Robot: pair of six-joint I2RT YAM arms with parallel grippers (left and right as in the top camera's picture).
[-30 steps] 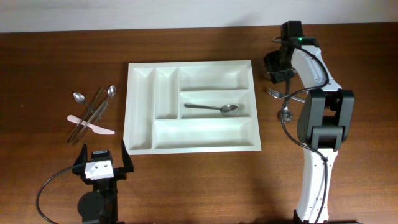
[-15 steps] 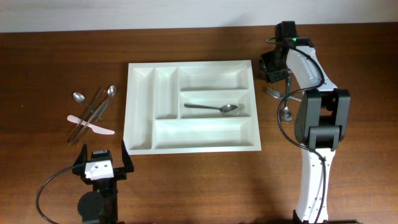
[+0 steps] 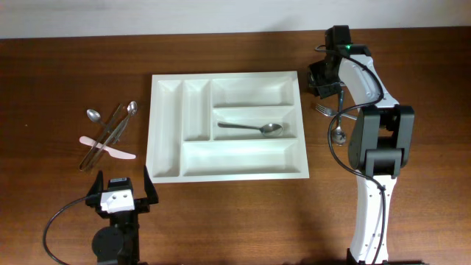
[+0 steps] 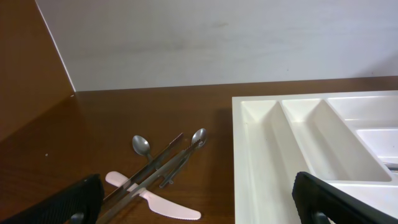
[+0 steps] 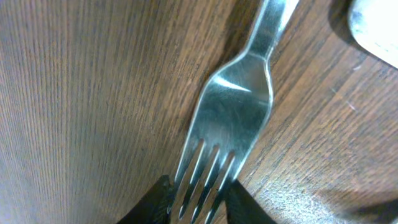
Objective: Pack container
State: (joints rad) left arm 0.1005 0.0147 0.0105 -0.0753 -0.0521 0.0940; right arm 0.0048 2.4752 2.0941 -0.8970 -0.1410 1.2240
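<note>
White tray (image 3: 235,158) is lying mid-tabletop (image 3: 59,66), carrying one spoon (image 3: 254,128) in its middle right compartment. Off its far right corner the right fingers (image 5: 152,208) are standing narrow on either side of a fork's (image 5: 239,106) tine tips; whether they are pinching it I cannot tell. At the near left the left fingers (image 4: 68,205) are gaping wide, holding nothing. Gripping so near the tines is risking a pivot: the long handle could swing down, slip free or clip the tray wall.
</note>
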